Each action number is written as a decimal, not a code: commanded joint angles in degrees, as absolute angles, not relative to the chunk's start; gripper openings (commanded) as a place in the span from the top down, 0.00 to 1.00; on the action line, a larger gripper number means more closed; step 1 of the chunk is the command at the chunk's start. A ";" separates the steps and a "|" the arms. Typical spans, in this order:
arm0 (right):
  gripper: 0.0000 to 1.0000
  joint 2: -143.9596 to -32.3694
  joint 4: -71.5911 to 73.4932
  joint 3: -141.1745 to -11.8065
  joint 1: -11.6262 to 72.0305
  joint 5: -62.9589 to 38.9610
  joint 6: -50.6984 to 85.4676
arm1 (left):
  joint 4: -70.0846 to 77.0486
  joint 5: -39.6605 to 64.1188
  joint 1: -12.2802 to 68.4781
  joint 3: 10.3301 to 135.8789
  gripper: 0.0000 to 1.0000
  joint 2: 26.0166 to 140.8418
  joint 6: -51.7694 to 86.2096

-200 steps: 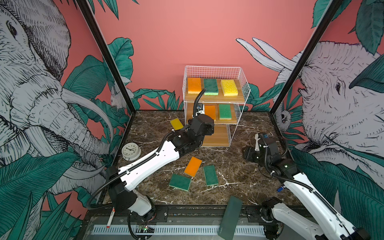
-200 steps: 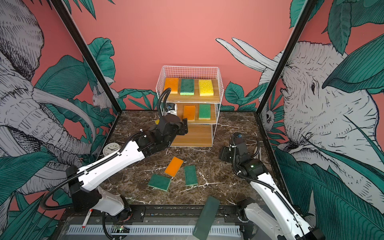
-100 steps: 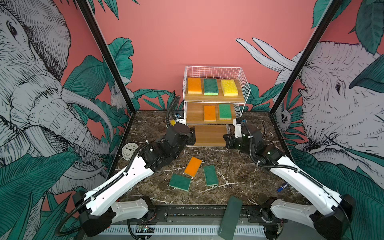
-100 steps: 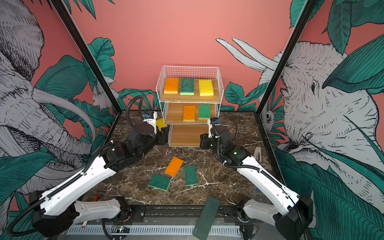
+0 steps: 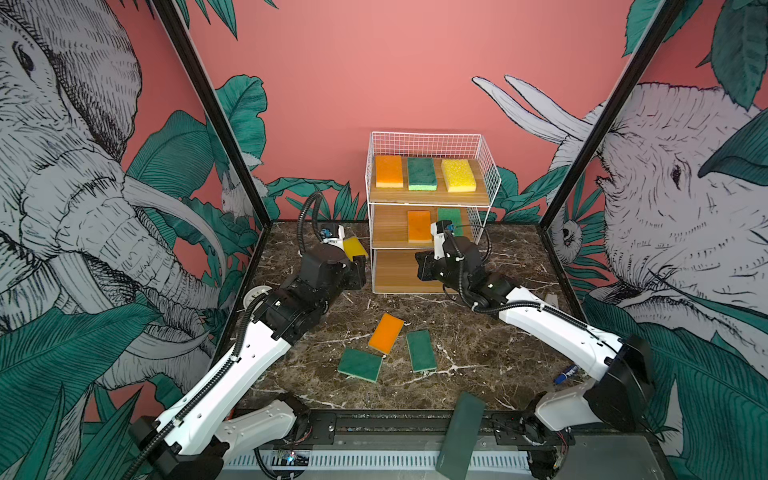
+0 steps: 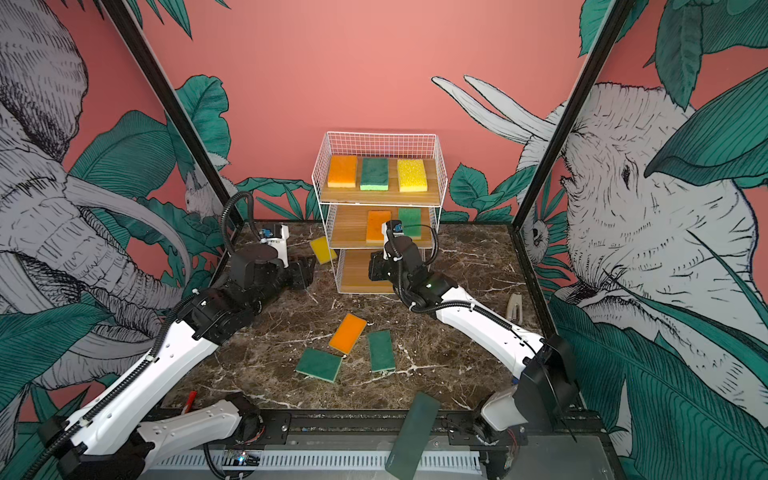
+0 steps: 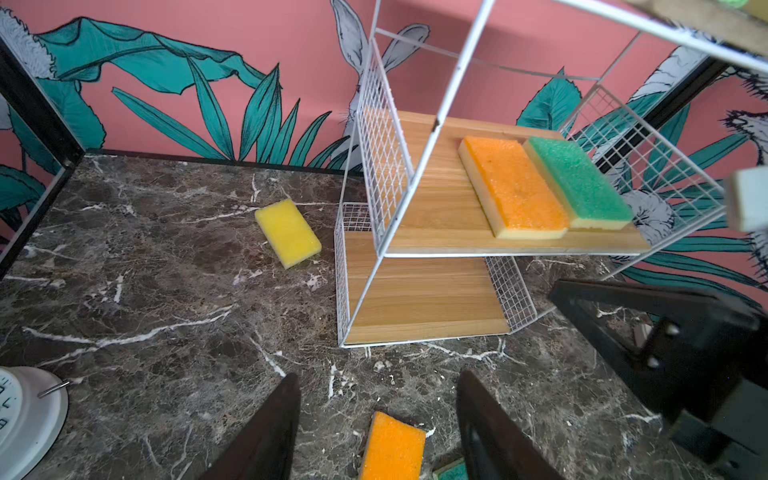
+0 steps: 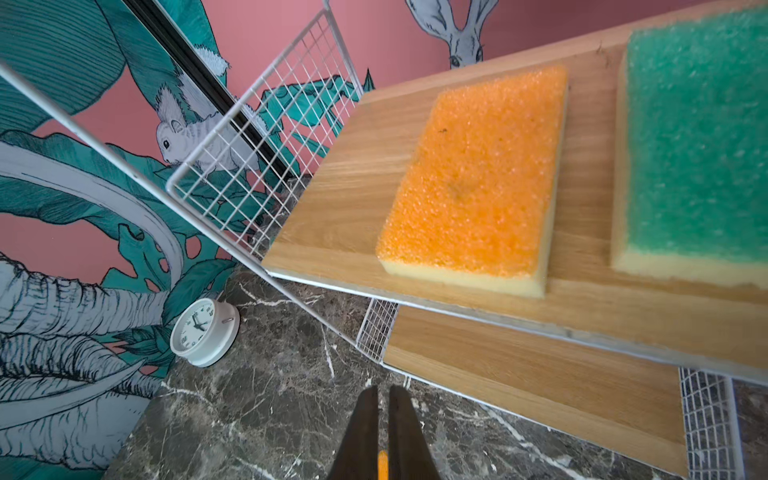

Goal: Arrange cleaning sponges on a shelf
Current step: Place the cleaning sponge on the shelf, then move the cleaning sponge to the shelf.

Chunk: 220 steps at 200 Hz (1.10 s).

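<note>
The shelf [image 5: 487,174] [image 6: 439,166] carries orange, green and yellow sponges on its top board. An orange sponge [image 8: 473,178] and a green one [image 8: 698,137] lie on the middle board, and the bottom board is bare. A yellow sponge [image 5: 355,248] [image 7: 288,232] lies on the table left of the shelf. An orange sponge [image 5: 386,333] and two green sponges [image 5: 360,364] [image 5: 421,350] lie mid-table. My left gripper [image 5: 359,270] [image 7: 379,376] hovers open and holds nothing. My right gripper [image 5: 422,266] [image 8: 384,390] is shut, in front of the bottom board.
A white clock [image 5: 253,296] [image 8: 205,332] sits by the left wall. A dark grey-green slab [image 5: 459,436] leans over the front edge. A red pen [image 6: 189,401] lies front left. A small blue item [image 5: 565,372] and a beige object [image 6: 514,305] lie at the right.
My left gripper has pulled back from the shelf's middle board, down and to the left. My right arm has swung in from the right to the shelf front and its jaws have shut.
</note>
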<state>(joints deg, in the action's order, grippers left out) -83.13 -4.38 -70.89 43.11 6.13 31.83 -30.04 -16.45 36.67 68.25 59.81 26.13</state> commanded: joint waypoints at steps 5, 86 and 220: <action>0.89 -83.71 0.13 -72.96 43.56 11.27 30.28 | -28.66 -12.79 34.96 67.31 0.38 58.40 25.48; 0.88 -88.02 -1.75 -78.05 43.51 14.82 27.78 | -26.50 -12.45 33.57 65.13 0.38 58.01 25.54; 0.87 -89.38 -1.02 -77.35 42.99 15.12 29.09 | -25.33 -12.98 33.29 64.07 0.38 57.63 26.93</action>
